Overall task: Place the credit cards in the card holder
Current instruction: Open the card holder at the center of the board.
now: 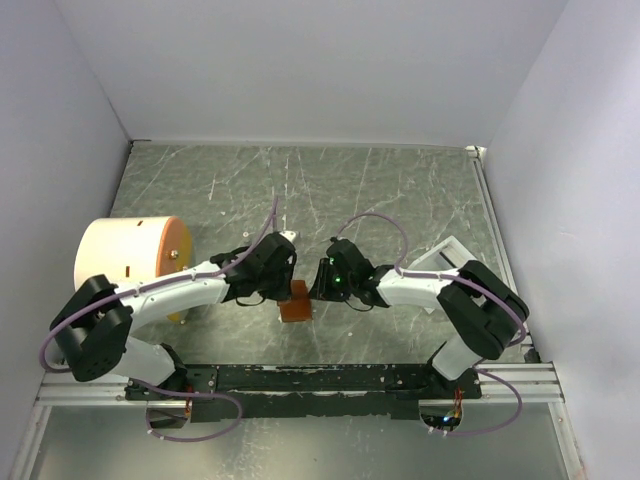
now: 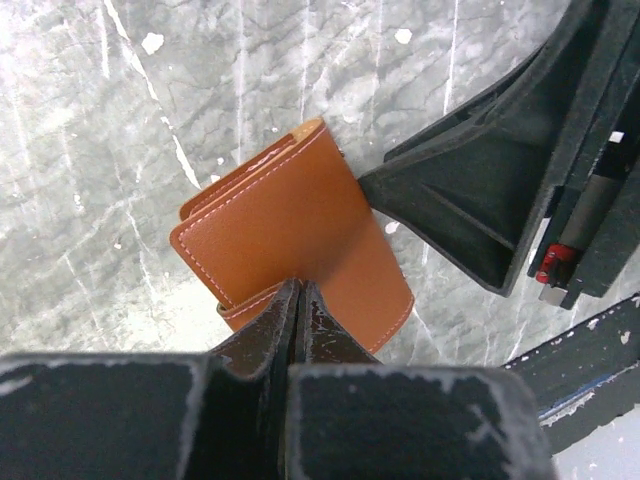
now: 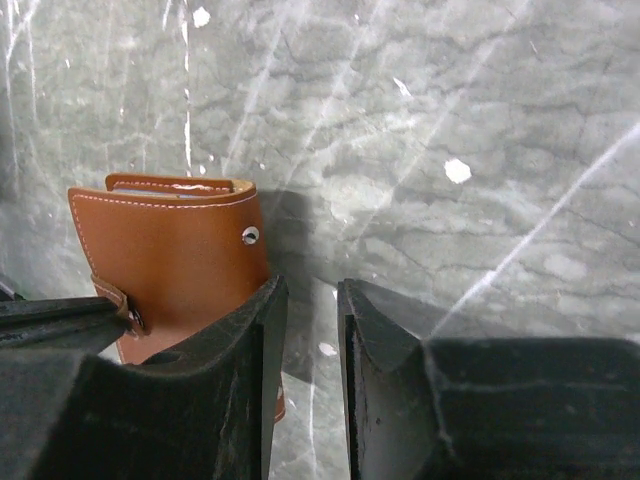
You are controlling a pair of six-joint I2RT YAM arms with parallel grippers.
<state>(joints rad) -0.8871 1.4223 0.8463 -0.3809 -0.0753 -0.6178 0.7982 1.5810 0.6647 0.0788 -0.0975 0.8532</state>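
brown leather folding card holder (image 2: 290, 220) kept on grey marbled desk (image 3: 480, 120), between both arms, strap edge pinched by clenched left fingers (image 2: 260, 340), right fingers (image 3: 240, 380) parted, empty, one touching its side

Light is even and diffuse, coming from above. The white walls (image 1: 300, 70) read bright but not blown out. The marbled table (image 1: 400, 190) carries a dull sheen with no hard glare. Shadows are weak: in the right wrist view, a soft grey one lies on the stone just right of the card holder (image 3: 170, 250). The overhead view is sharp, and lines near its edges stay straight. In both wrist views the leather stitching is crisp. The fingers (image 2: 250, 360) of the left gripper (image 2: 297, 295) and those of the right gripper (image 3: 312, 300) sit near-black and soft, with pale glints on worn edges.
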